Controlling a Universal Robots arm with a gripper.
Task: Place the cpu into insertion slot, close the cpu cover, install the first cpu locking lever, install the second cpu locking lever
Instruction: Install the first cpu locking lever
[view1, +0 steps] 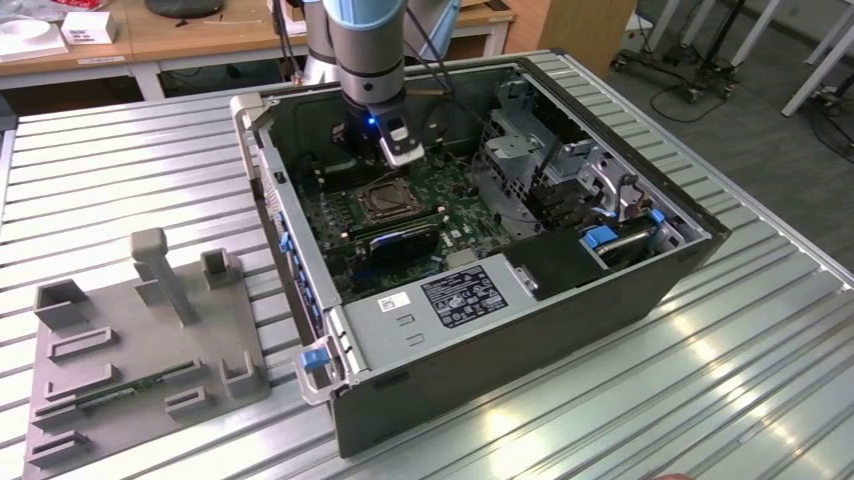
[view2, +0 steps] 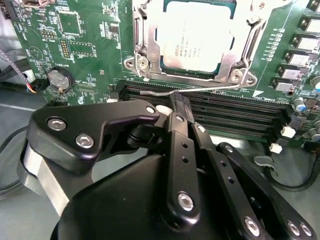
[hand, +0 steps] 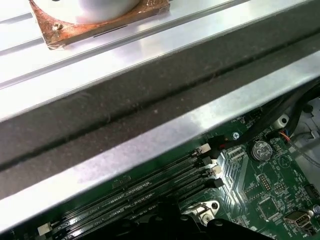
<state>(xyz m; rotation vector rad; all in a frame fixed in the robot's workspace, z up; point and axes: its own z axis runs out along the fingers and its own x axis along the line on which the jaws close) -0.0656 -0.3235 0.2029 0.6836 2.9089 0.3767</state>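
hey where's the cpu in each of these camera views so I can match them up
Exterior view: the cpu sits in the insertion slot, mid-motherboard, just below the gripper.
Second wrist view: cpu under the closed cpu cover.
First wrist view: can't make it out.
Shared landmark: long black memory slots beside the socket.

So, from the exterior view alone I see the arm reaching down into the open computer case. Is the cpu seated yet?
Observer: Yes. In the second wrist view the cpu lies in the insertion slot.
Operator: And the cover?
Observer: The cpu cover lies flat over the chip's edges.
Operator: What is the arm working on?
Observer: The gripper is right at a thin metal lever that runs along the slot's edge, beside the memory slots. I cannot tell whether that lever is latched.
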